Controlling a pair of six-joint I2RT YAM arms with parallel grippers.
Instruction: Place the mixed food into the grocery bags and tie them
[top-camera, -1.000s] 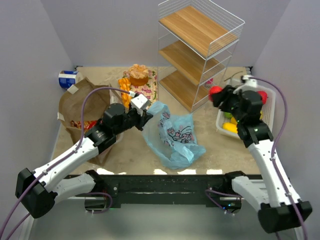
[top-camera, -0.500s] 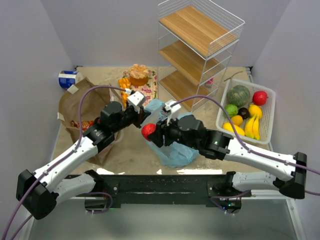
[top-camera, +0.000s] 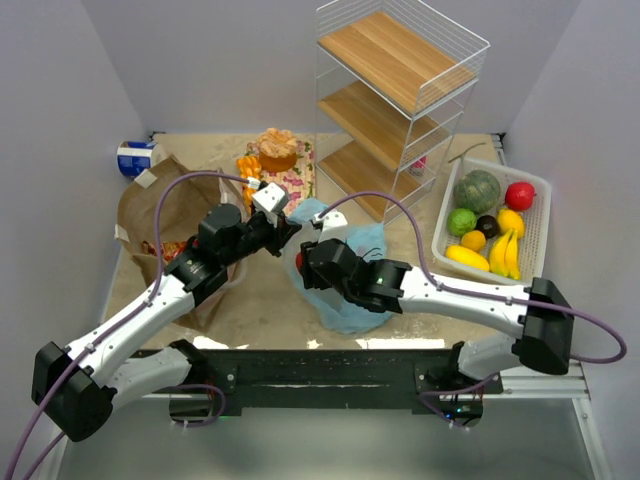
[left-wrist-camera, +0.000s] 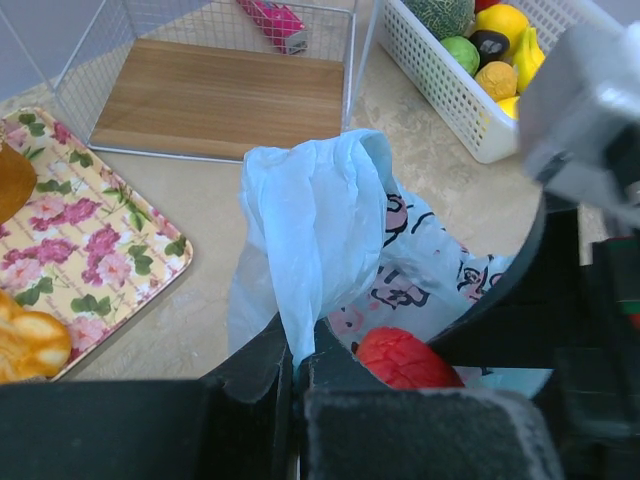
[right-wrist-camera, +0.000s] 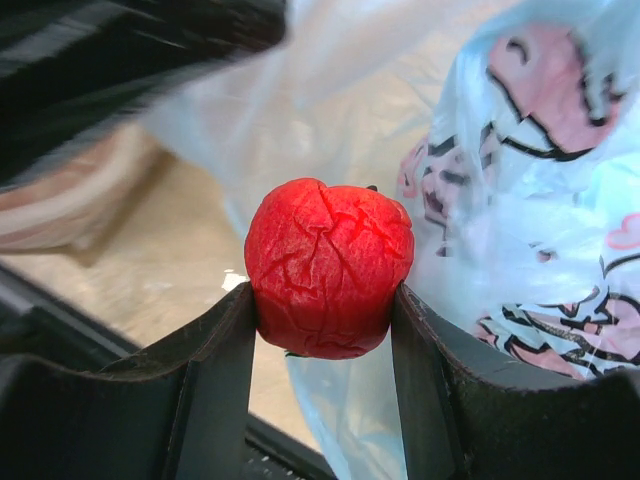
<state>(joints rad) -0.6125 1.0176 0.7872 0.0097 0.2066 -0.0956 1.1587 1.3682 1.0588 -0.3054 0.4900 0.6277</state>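
**Red fruit held at the mouth of the blue bag**

The light-blue plastic bag (top-camera: 352, 300) lies crumpled at the middle of the table. The left gripper (left-wrist-camera: 297, 352) is clenched on a fold of the bag's rim and lifts it into a peak. Just beside that peak, the right gripper (right-wrist-camera: 325, 300) grasps a wrinkled red fruit (right-wrist-camera: 328, 262) between both fingers, close against the bag.

Left of the bag sits the brown paper bag (top-camera: 150, 205), with a silver-and-blue drink can (top-camera: 135, 158) beyond it. Behind the bag stand a floral tray (left-wrist-camera: 100, 250) and a wire shelf (top-camera: 400, 90). Well to the bag's right, a white basket (top-camera: 541, 228) holds fruit and vegetables (top-camera: 480, 190).
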